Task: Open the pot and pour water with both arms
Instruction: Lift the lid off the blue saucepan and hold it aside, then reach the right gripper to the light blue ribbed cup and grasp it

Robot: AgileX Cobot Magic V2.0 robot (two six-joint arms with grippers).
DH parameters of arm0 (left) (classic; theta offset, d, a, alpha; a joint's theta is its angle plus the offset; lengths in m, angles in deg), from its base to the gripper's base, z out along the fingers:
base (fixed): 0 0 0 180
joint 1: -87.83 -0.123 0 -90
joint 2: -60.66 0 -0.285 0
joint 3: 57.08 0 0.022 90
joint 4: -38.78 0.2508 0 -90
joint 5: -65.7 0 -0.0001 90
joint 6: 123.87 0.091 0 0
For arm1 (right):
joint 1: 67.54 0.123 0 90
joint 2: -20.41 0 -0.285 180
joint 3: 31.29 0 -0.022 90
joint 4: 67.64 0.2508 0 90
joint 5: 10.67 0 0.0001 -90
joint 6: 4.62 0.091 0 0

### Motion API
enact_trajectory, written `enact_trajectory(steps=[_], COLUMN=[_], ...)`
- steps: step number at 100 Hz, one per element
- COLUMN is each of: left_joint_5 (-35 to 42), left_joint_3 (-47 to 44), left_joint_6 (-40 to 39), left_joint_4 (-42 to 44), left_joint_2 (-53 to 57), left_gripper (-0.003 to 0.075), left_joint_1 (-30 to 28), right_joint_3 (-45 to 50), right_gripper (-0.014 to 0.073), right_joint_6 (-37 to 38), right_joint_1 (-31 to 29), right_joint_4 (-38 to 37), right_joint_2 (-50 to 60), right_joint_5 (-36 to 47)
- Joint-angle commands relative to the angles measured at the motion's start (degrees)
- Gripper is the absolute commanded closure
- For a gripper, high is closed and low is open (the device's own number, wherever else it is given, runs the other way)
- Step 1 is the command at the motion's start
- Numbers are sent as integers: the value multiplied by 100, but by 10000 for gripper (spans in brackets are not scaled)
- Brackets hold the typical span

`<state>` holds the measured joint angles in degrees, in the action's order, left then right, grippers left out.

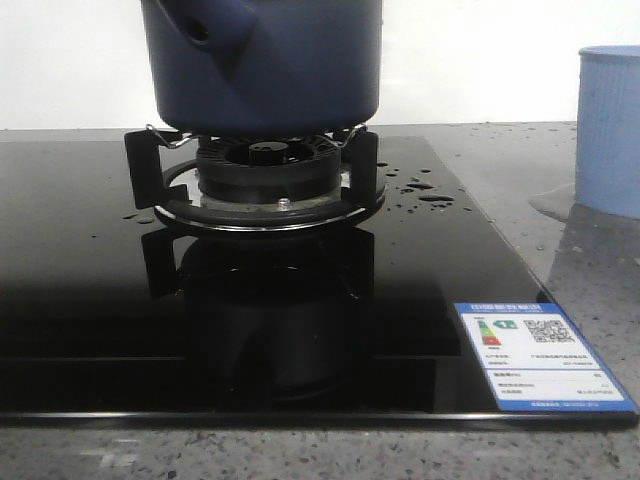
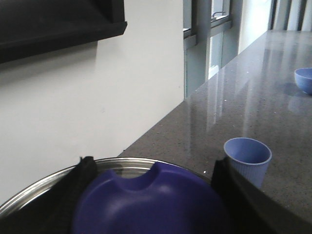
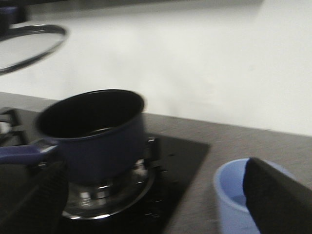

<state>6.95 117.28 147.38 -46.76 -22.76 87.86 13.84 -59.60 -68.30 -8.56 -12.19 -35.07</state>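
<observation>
The dark navy pot (image 1: pixel 262 65) stands on the burner's pan support (image 1: pixel 255 170), its handle socket (image 1: pixel 200 28) facing front left. In the right wrist view the pot (image 3: pixel 92 134) is open with a dark inside, its handle (image 3: pixel 19 152) pointing toward my finger. The glass lid (image 3: pixel 27 46) hangs in the air above and beside it. My left gripper (image 2: pixel 151 204) is shut on the lid's blue knob (image 2: pixel 146 195), the steel rim (image 2: pixel 122 163) showing behind it. My right gripper (image 3: pixel 156 209) is open and empty, between the pot and the pale blue cup (image 3: pixel 234 195). Neither gripper shows in the front view.
The black glass hob (image 1: pixel 100 300) carries water drops (image 1: pixel 430 190) and an energy label (image 1: pixel 535 355). The pale blue ribbed cup (image 1: pixel 610 130) stands on the grey counter right of the hob, also seen in the left wrist view (image 2: pixel 247 158). A blue bowl (image 2: pixel 304 80) sits farther along.
</observation>
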Motion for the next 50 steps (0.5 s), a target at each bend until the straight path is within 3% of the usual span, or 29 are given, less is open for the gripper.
enact_trajectory(steps=[1,30,50], left_joint_5=[155,654,683], left_joint_3=[-335,-1937,-2158], left_joint_6=[-66,-30,-1], left_joint_4=[-585,-740,-882], left_joint_2=[597,1766,2004], left_gripper=[477,477,477], left_joint_1=[-218,-717,-717], right_joint_3=[-191,84,654], right_gripper=[-42,-42,-42], right_joint_6=[-59,-59,-59], right_joint_1=[-22,-22,-22], right_joint_4=[-369,-692,-692], right_joint_2=[-99,-99,-111], right_joint_5=[695,1133,1629])
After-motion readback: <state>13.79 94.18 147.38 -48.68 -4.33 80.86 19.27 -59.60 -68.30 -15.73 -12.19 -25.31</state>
